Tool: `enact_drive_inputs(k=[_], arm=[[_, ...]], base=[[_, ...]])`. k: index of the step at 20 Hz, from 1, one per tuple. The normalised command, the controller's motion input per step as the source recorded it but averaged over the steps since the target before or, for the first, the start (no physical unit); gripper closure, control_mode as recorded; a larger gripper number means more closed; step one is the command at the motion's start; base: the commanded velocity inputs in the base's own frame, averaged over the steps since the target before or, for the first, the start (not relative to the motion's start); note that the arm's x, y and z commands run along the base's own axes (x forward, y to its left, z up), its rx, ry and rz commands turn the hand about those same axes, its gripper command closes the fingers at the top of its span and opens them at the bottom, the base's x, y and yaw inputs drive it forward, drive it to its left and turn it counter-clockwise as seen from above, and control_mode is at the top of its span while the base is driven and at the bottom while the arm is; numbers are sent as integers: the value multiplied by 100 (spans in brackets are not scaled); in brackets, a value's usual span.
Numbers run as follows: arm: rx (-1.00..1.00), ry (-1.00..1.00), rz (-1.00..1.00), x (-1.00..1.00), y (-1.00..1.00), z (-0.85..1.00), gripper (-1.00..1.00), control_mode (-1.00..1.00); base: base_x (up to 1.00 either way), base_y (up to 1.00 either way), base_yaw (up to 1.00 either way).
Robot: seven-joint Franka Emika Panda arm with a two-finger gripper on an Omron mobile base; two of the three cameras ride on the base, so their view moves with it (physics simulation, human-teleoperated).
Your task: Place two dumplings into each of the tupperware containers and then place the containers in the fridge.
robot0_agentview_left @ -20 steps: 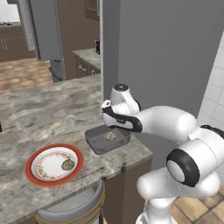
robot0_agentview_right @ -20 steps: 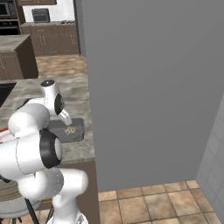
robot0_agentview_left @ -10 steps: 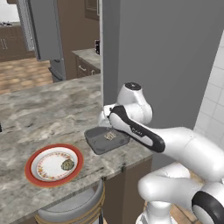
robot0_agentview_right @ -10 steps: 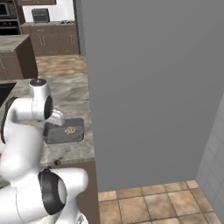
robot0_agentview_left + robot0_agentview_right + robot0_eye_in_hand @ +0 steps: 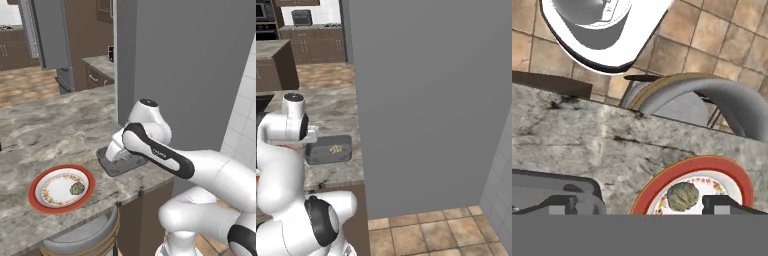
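So there's one dark-grey tupperware container (image 5: 329,149) sitting at the tabletop's (image 5: 45,135) front edge, right near the corner next to the tall grey fridge (image 5: 426,95). From the right base view you can see pale dumplings (image 5: 335,148) inside it, bunched near the middle of the tray, though I can't tell the exact count from that small clump. In the left base view the arm covers part of that container (image 5: 112,165), but its left and near sides show. Further along the same front edge, away from the fridge, is the red-rimmed plate (image 5: 62,188) with a single dumpling (image 5: 76,188) on it, toward the side of the plate closer to the container. The hand view shows that same dumpling (image 5: 682,196) on the plate (image 5: 698,166), with a corner of the grey container (image 5: 559,192) just beside it across a strip of bare stone. The hand (image 5: 637,204) hangs low over the gap between plate and container, its fingertips (image 5: 726,204) spread wide with nothing between them. A round stool (image 5: 688,100) sits below the tabletop edge.
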Motion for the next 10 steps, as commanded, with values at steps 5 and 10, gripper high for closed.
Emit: enact_drive_inputs(k=[5,10], arm=[[-37,-3,28,-59,99,0,-100,-100],[-26,-6,11,-39,68,-15,-100,-100]], base=[[0,0,0],[0,0,0]])
